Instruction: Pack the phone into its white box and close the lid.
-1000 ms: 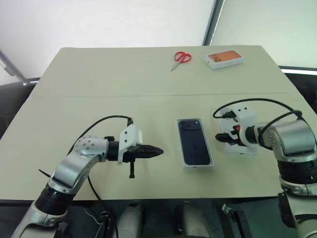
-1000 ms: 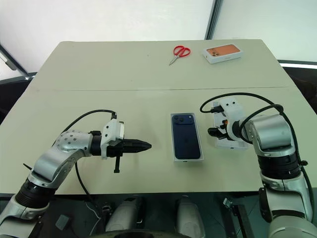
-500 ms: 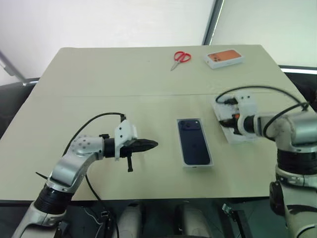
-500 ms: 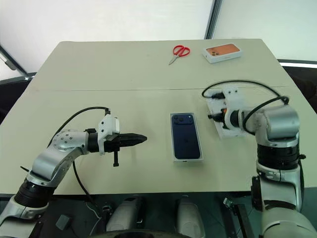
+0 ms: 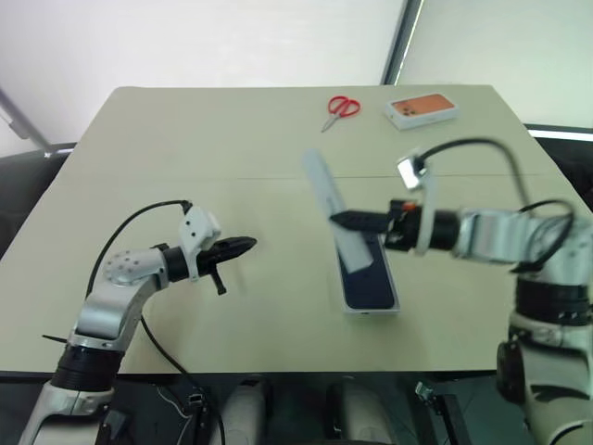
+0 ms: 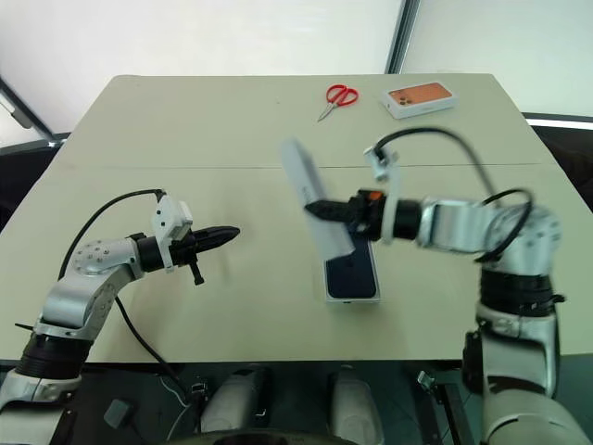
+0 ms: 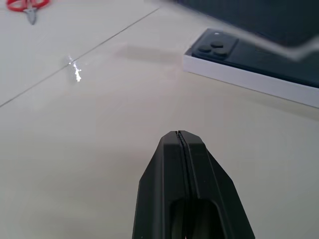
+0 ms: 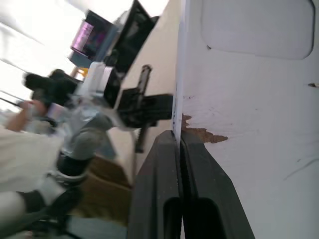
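The dark navy phone (image 5: pixel 369 278) lies face down in the white box (image 5: pixel 371 311) near the table's front middle. My right gripper (image 5: pixel 335 221) is shut on one edge of the lid (image 5: pixel 326 195). It holds the lid tilted in the air over the far end of the phone. In the right wrist view the fingers (image 8: pixel 164 149) pinch the lid's rim, and its white inner face (image 8: pixel 249 99) has a shallow rounded recess. My left gripper (image 5: pixel 248 244) is shut and empty, hovering left of the box. The left wrist view shows its tips (image 7: pixel 180 135) and the boxed phone (image 7: pixel 239 47) beyond them.
Red scissors (image 5: pixel 341 108) and a white box with an orange top (image 5: pixel 422 108) lie at the table's far right. A seam (image 5: pixel 185 178) runs across the table's middle. Bare tabletop stretches left of the left gripper and to the right of the phone's box.
My right gripper shut on the lid lying right of the box, lifted it and swung it left over the phone. My left gripper drew away to the left.
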